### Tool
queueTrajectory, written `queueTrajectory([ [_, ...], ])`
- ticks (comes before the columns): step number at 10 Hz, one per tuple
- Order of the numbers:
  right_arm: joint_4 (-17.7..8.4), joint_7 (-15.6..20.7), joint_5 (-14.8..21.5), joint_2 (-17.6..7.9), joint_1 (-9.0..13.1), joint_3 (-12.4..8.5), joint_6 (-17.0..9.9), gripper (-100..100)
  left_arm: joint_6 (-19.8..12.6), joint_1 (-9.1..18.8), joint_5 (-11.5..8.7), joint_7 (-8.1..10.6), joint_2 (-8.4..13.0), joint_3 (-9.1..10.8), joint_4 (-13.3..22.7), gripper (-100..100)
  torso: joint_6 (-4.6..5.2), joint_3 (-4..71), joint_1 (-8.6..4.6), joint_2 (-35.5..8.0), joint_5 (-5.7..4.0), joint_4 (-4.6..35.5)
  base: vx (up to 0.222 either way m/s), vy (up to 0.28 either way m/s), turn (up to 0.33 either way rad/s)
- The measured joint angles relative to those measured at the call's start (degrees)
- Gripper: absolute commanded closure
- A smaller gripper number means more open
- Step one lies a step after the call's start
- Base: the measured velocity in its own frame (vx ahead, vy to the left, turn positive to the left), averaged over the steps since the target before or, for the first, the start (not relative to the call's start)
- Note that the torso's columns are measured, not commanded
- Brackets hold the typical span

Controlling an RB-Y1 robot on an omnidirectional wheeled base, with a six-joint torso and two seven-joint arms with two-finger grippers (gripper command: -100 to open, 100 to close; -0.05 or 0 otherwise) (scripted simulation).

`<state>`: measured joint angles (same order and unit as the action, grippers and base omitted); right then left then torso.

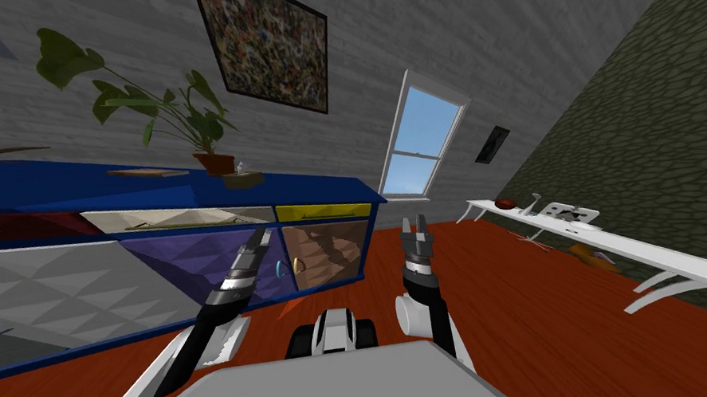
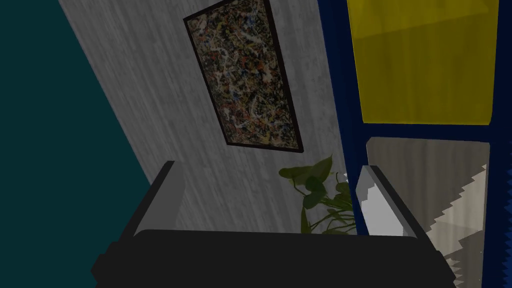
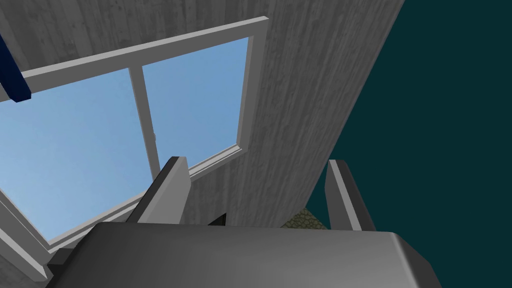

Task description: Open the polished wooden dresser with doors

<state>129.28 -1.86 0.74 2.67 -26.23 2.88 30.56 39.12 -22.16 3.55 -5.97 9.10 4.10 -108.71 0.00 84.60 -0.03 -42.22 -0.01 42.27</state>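
A long dresser with a dark blue frame (image 1: 185, 181) runs along the grey wall on my left. Its fronts differ in colour: a yellow drawer (image 1: 321, 212), a brown door (image 1: 331, 250), a purple door (image 1: 186, 261) and a grey door (image 1: 40, 285). A cyan handle (image 1: 281, 269) and a gold handle (image 1: 299, 266) sit side by side where the purple and brown doors meet. My left gripper (image 1: 262, 238) is open, held just in front of the purple door, above and left of the handles. Its wrist view shows the yellow drawer (image 2: 420, 60) past its fingertips (image 2: 375, 195). My right gripper (image 1: 415, 228) is raised and open over the floor.
A potted plant (image 1: 215, 160) and small items stand on the dresser top. A long white table (image 1: 643, 251) with several objects lines the dark green wall at right. Red-brown floor (image 1: 509, 318) lies between the dresser and the table.
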Motion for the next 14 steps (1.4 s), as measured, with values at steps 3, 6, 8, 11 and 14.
queueTrajectory([
  [3, 0.00, 0.00, 0.00, 0.00, 0.00, 0.00, 0.00, 0, 0.60, 0.59, -0.13, -0.50, -0.50, 0.37, 3.35, -100, 0.00, -0.02, 0.07, -0.05, 0.02, 0.00, 0.129, -0.120, 0.016],
  [6, 0.00, 0.00, 0.00, 0.00, 0.01, 0.00, 0.00, 0, 1.63, 0.97, -0.24, -0.93, -2.74, 0.68, 6.47, -100, 0.00, -0.09, 0.00, -0.15, 0.00, 0.04, 0.088, -0.121, 0.016],
  [8, 0.00, 0.00, 0.00, -0.01, 0.01, -0.01, 0.00, 0, 2.27, 1.54, -0.32, -1.15, -4.87, 0.92, 8.51, -100, 0.00, -0.02, 0.18, -0.06, 0.05, 0.01, 0.068, -0.066, 0.008],
  [11, 0.00, 0.00, 0.00, -0.01, 0.01, -0.01, 0.00, 0, 2.70, 1.86, -0.40, -1.32, -9.00, 1.13, 10.01, -100, 0.00, -0.08, 0.08, -0.14, 0.02, 0.04, 0.033, -0.035, 0.005],
  [14, 0.00, 0.00, 0.00, -0.01, 0.01, -0.01, 0.00, 0, 1.81, 1.86, -0.41, -1.30, -10.12, 1.16, 9.07, -100, 0.00, -0.03, 0.09, -0.05, 0.02, 0.02, 0.024, 0.000, -0.007],
])
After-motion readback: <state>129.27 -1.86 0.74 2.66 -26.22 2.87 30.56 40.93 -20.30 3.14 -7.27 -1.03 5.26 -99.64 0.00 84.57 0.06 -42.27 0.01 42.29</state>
